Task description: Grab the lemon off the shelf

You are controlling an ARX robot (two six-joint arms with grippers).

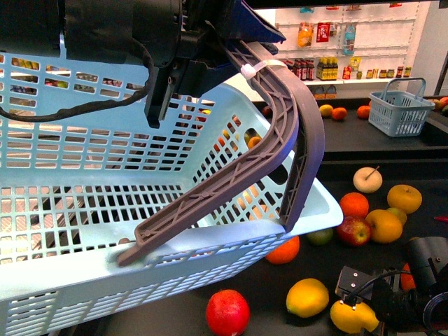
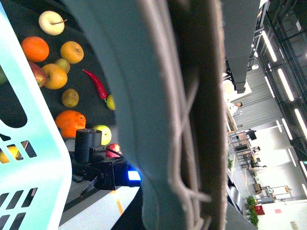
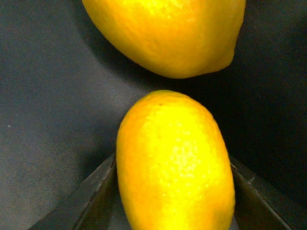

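Second lemon (image 3: pixel 163 33) lies just ahead of my right gripper (image 3: pixel 172 160), closed around the lemon (image 3: pixel 175 191); basket (image 1: pixel 70 274) blocks the left side.

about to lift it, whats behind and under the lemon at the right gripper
Just beyond the lemon lies a second yellow fruit on the dark shelf. The right gripper flanks the lemon; its underside is covered.

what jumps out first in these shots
A big pale-blue basket fills the left of the front view, held up by its grey handle. In the right wrist view a bright lemon sits in the right pincer, fingers close against both sides, with a second lemon just beyond it on the dark shelf.
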